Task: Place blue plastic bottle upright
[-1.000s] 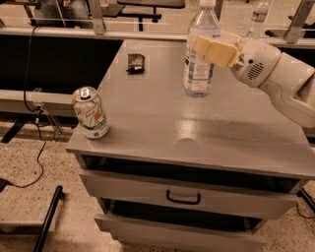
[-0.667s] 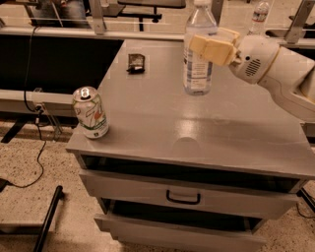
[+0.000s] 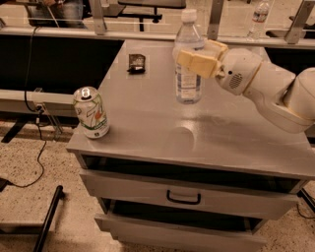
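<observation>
- Blue plastic bottle (image 3: 188,84): held upright above the grey cabinet top (image 3: 147,115), at upper centre of the frame and towards the back edge. Its base is in the air above the surface and its white cap (image 3: 189,15) points straight up.
- Gripper (image 3: 193,52): reaches in from the right of the frame at the height of the bottle's shoulder, closed around the blue plastic bottle. One cream-coloured finger (image 3: 197,63) crosses the front of the bottle. The other lies behind it, and from here its contact with the plastic can be made out only in part.
- Arm (image 3: 275,93): a white, rounded housing running from the right edge of the frame to the gripper, held above the cabinet top.
- Soda can (image 3: 91,112): green and white, upright at the front left corner of the cabinet top, in the left centre of the frame and well apart from the bottle.
- Small dark object (image 3: 136,62): lies flat near the back left of the cabinet top, to the left of the bottle. What it is cannot be told.
- Drawer (image 3: 147,189): below the cabinet top, pulled slightly out, with a dark handle (image 3: 183,198) at lower centre.
- Second bottle (image 3: 259,19): clear, upright in the upper right of the frame, on a surface behind the cabinet.
- Cable (image 3: 39,157): trails across the speckled floor at the left.
</observation>
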Controlling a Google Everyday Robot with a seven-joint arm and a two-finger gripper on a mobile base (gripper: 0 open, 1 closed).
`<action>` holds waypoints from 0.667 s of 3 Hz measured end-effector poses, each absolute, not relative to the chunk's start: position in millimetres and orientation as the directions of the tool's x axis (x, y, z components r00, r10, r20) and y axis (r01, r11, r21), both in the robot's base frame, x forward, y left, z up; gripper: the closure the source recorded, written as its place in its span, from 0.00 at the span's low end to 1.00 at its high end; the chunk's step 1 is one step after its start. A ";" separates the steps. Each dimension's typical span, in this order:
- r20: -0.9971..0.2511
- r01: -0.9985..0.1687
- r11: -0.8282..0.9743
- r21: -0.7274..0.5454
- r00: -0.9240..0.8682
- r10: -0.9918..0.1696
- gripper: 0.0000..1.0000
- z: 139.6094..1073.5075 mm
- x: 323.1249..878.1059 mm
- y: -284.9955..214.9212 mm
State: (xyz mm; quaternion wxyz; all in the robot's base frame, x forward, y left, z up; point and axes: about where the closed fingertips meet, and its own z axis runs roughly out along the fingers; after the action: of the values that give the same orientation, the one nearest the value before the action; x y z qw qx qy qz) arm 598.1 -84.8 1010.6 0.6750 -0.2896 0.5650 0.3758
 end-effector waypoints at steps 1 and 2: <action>-0.974 -0.829 0.559 0.010 0.118 0.192 1.00 989.8 597.1 -69.0; -0.972 -0.829 0.559 -0.016 0.145 0.186 1.00 981.7 596.1 -62.3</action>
State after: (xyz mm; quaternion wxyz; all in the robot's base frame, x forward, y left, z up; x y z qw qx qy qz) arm 596.1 -62.3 981.7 0.6964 -0.2959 0.5428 0.3645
